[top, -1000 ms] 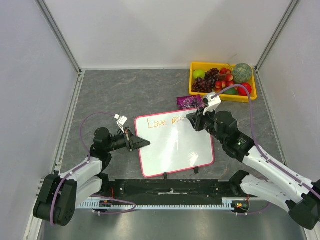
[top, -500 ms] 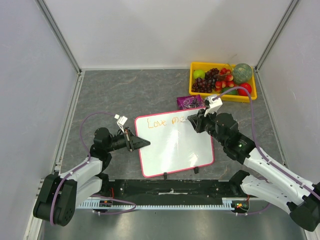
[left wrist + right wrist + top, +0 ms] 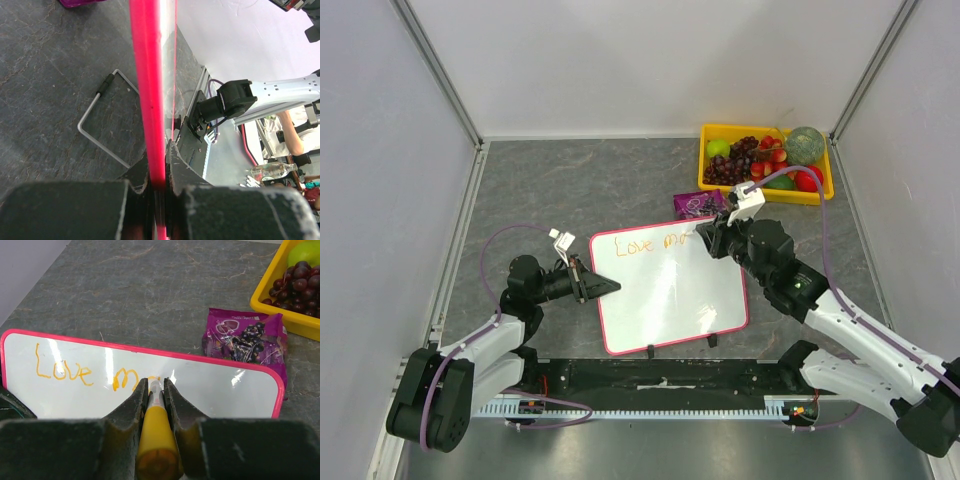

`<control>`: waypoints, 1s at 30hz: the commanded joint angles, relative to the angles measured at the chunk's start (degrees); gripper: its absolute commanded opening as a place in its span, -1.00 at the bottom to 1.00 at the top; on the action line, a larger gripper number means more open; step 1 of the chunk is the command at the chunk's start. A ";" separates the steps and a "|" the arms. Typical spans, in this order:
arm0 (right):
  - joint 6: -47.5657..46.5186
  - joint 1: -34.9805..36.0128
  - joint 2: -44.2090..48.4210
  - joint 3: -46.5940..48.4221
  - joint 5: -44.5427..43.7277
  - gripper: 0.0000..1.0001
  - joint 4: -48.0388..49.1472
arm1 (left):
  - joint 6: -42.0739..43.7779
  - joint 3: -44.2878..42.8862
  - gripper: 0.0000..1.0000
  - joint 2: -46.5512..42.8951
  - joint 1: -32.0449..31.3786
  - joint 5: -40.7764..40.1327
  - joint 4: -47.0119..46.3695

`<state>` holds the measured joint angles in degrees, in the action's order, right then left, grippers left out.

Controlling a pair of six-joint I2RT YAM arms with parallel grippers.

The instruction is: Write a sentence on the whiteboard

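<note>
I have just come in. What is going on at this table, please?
The robot is writing on the whiteboard. The left tool is shut on the pink frame at the board's left edge. The right tool grips a marker with its tip on the board. Of the sentence, only "Love" and the first letters of a second word are there. A yellow fruit tray and a purple packet lie beyond.

Tabletop lies open behind the whiteboard; a purple packet and yellow tray crowd its far-right corner.
</note>
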<state>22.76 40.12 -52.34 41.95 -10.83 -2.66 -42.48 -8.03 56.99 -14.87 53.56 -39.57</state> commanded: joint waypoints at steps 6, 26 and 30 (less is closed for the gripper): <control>-0.70 -0.39 0.74 -1.96 0.37 -1.00 -2.44 | 9.52 0.91 -0.96 0.31 -0.42 -2.67 1.16; -1.49 -0.39 3.47 -3.38 -0.07 -1.00 -4.37 | 9.70 0.74 -0.96 0.67 -0.59 -2.85 1.16; -1.76 -0.39 3.21 -0.65 -0.16 -1.00 -4.02 | 9.70 0.74 -0.96 0.58 -0.68 -2.94 1.08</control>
<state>22.72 39.97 -48.47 38.44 -9.52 -3.38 -42.54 -8.03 57.01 -14.90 53.45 -39.44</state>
